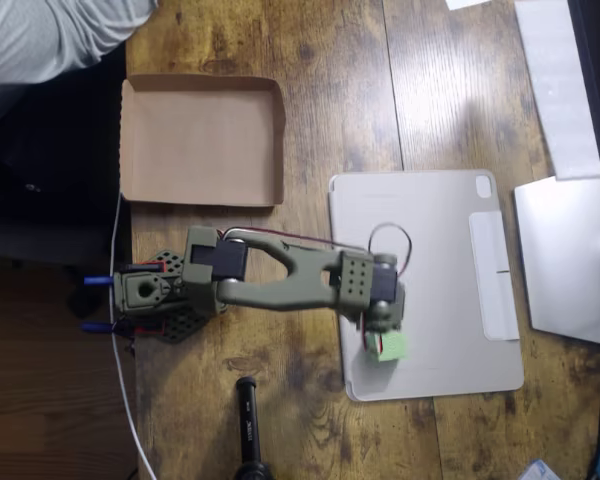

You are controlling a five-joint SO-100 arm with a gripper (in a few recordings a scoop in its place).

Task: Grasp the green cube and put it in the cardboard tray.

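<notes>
The olive arm [280,275] reaches rightward from its base, its pincer [385,338] angled downward in the overhead view.

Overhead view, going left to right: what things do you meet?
Cardboard tray → black cylinder at the bottom edge → green cube at the gripper, on the grey tablet cover.

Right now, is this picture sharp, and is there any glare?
Overhead view: soft overall, fine detail smeared; the green cube at the tool has fuzzy edges. Mild pale sheen on the grey tablet cover; the cardboard tray is evenly lit, the left edge falls dark.
</notes>
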